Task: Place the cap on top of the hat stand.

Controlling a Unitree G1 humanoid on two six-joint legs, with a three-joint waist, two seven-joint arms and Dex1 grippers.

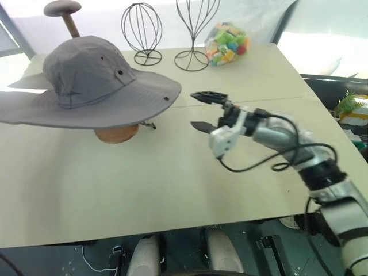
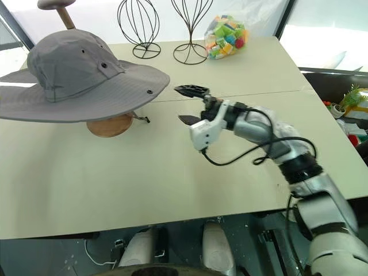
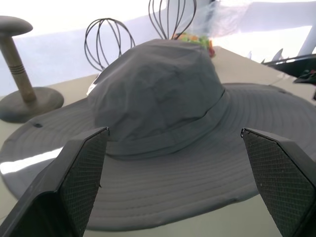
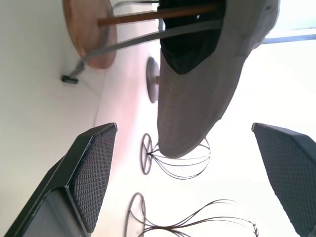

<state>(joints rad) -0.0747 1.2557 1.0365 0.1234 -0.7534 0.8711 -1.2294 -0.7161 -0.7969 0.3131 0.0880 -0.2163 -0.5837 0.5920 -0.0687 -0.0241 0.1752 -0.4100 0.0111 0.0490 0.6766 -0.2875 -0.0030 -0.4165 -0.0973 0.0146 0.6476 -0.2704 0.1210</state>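
two sets of jaws, both wide open and holding nothing. my right jaws hang level over the worktop, just clear of the cap brim ahead of them. the cap sits on the hat stand, covering its top. from my left jaws the crown shows between the fingers.

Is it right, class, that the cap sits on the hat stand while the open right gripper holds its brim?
Not quite. The cap does sit on the hat stand, and the right gripper is open, but it holds nothing: the left eye view shows it apart from the brim, beside the cap.
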